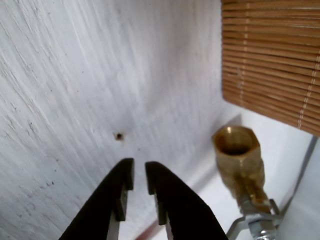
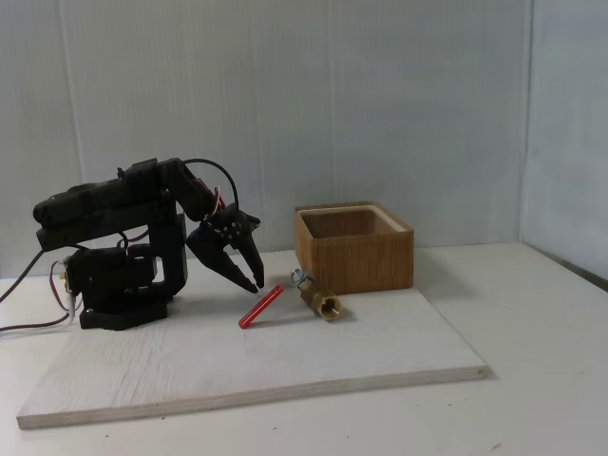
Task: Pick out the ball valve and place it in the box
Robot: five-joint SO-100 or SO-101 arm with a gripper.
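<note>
Claw (image 2: 255, 284) tips hang just above the white board (image 2: 285, 361), jaws narrowly parted and holding nothing. I judge this the approach: the ball valve (image 2: 316, 301) lies near, a red stick beside it, the box (image 2: 354, 249) just behind it. Next I should widen and reach. The board's open surface gives ample room.

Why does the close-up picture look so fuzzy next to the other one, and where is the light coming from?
In the wrist view, the gripper and ball valve sit close to the lens and look soft, and the valve's brass rim glints. In the fixed view, everything is fairly sharp under even, diffuse light; the box and the ball valve cast only faint shadows on the white board, so no single light direction stands out.
</note>
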